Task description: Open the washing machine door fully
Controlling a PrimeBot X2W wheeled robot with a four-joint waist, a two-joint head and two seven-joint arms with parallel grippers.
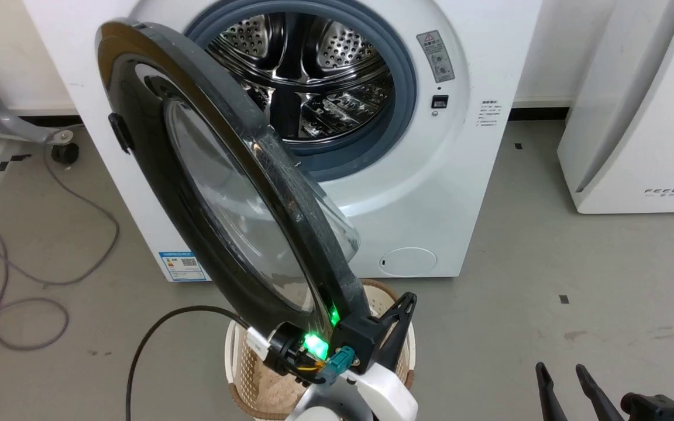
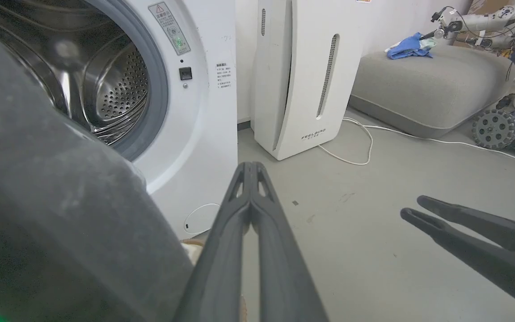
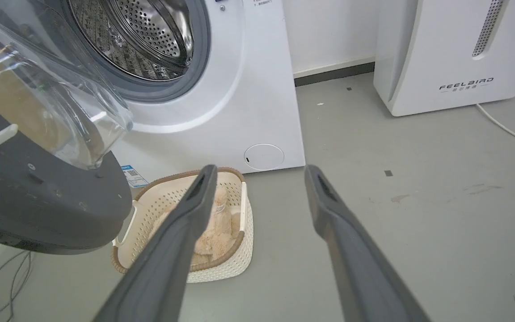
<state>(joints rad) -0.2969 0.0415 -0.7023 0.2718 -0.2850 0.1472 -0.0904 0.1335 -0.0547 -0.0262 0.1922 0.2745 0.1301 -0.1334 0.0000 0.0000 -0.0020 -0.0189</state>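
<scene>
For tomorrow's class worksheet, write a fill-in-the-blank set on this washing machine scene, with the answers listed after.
The washing machine door hangs open, baring the perforated steel ____. The left gripper is shut; the right gripper is ____. The basket stands on the ____ before the washing machine.
Missing words: drum; open; floor.

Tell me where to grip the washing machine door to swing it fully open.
Take the thick dark-grey rim at the free edge of the washing machine door, nearest the left gripper, coming edge-on, one finger per face. It is flat-sided there; the domed glass bowl bulges smoothly and would probably slip.
</scene>
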